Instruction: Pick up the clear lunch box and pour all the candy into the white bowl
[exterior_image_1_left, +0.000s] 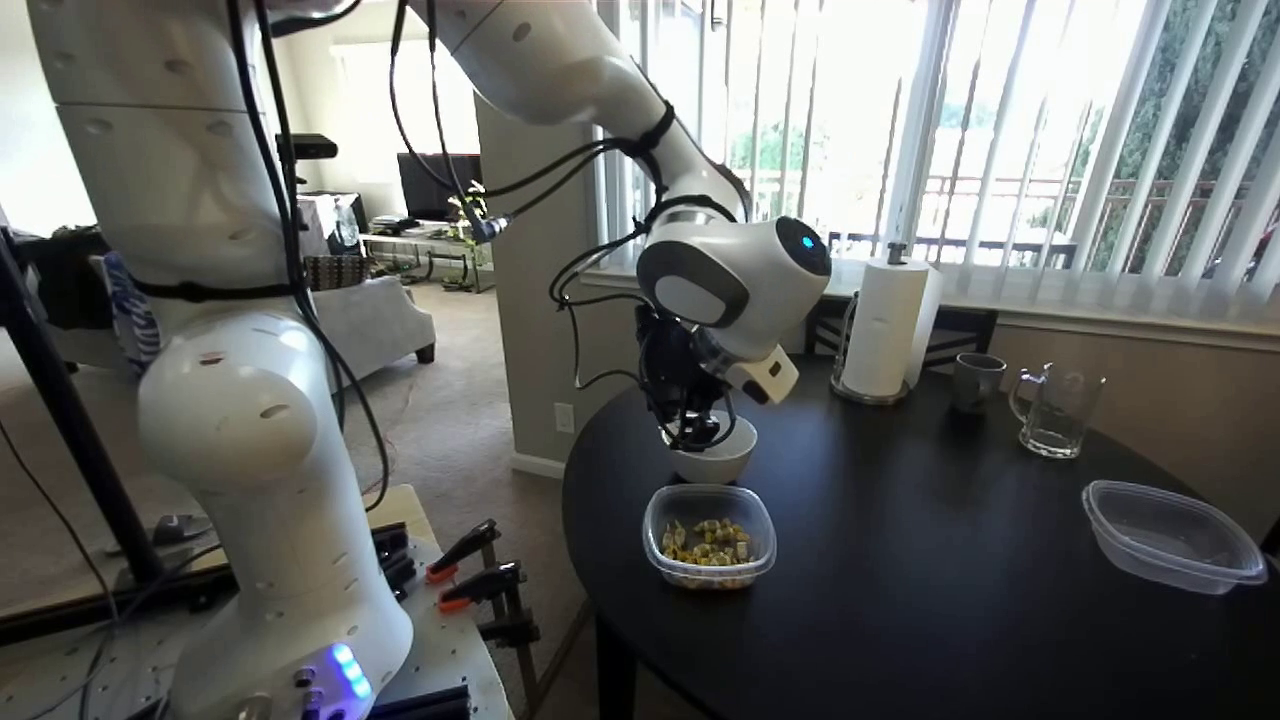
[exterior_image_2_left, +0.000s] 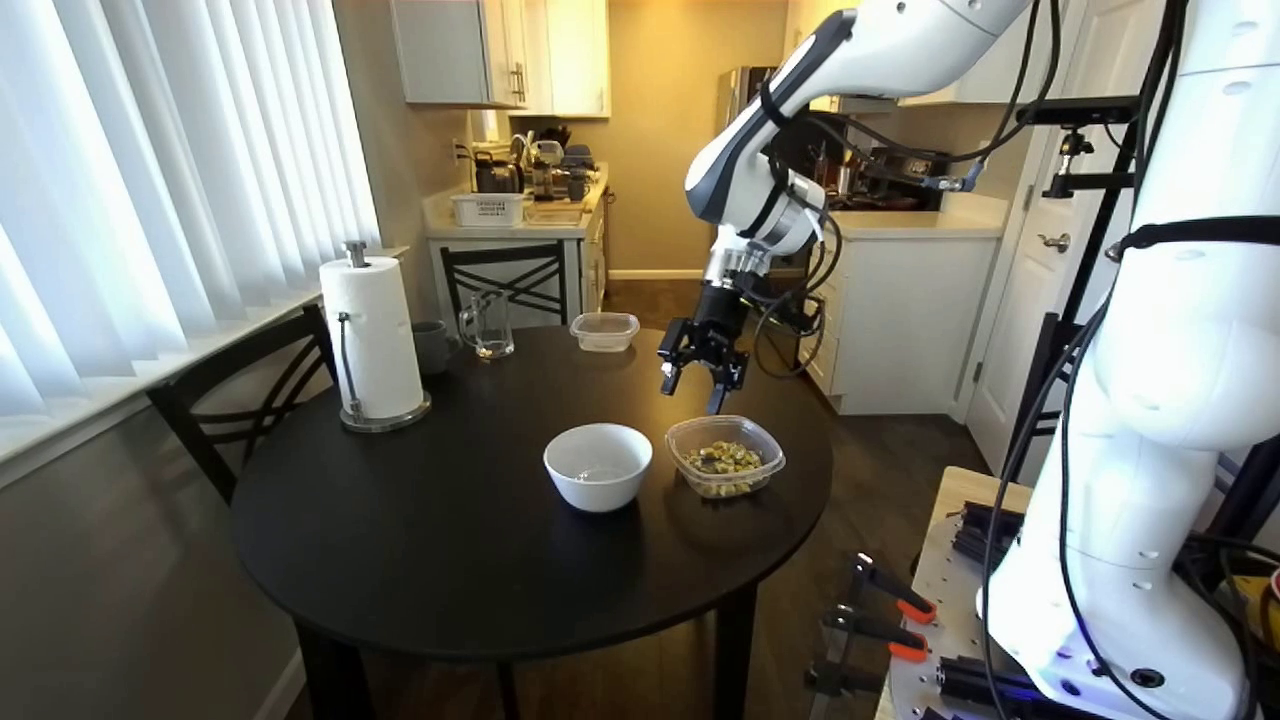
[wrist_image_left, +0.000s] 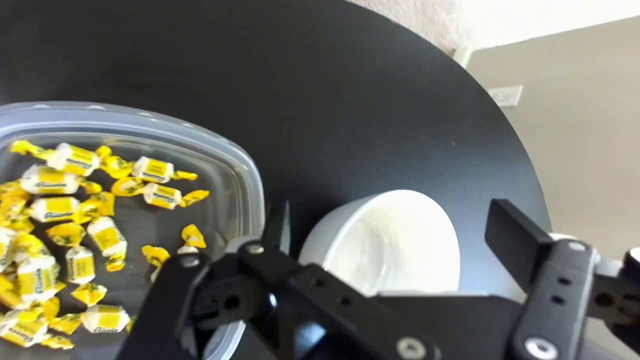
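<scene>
Near the edge of the dark table (exterior_image_2_left: 400, 545), the clear lunch box (wrist_image_left: 220, 200) stands upright just beside the white bowl (exterior_image_2_left: 598, 495), a narrow gap between them; that closeness probably serves to keep your pour short. All the candy (exterior_image_1_left: 712, 543) in sight lies loose in the box, none in the bowl, so the lift is yet to be made. Your gripper (exterior_image_2_left: 692, 393) hangs above, fingers spread wide and nothing held, a spread that should suit straddling a box wall. In the wrist view one finger overlaps the rim; contact is hard to judge.
</scene>
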